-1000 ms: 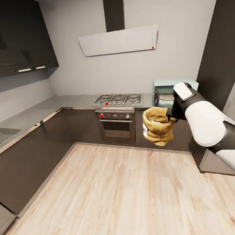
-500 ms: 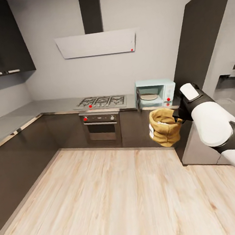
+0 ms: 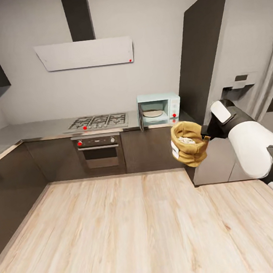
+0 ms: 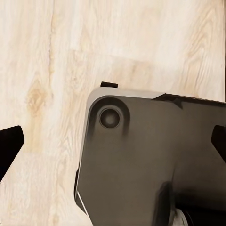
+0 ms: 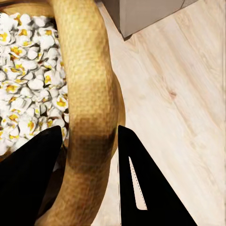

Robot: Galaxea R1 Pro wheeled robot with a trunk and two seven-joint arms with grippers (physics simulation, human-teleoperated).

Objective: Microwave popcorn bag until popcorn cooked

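Overhead, right end effector (image 3: 203,136) clamped on popcorn bag (image 3: 189,148) rim above plank floor (image 3: 134,230); left end effector (image 4: 113,146) apart.

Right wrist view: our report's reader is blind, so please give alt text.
The right gripper pinches the rolled rim of a golden-brown popcorn bag, one finger inside, one outside. White and yellow popcorn fills it, above pale wood floor.

The microwave (image 3: 159,110) is sitting on the countertop (image 3: 34,131), right of the hob (image 3: 97,122) (oven (image 3: 98,151) seemingly below); the popcorn bag (image 3: 188,143) is hanging before it.
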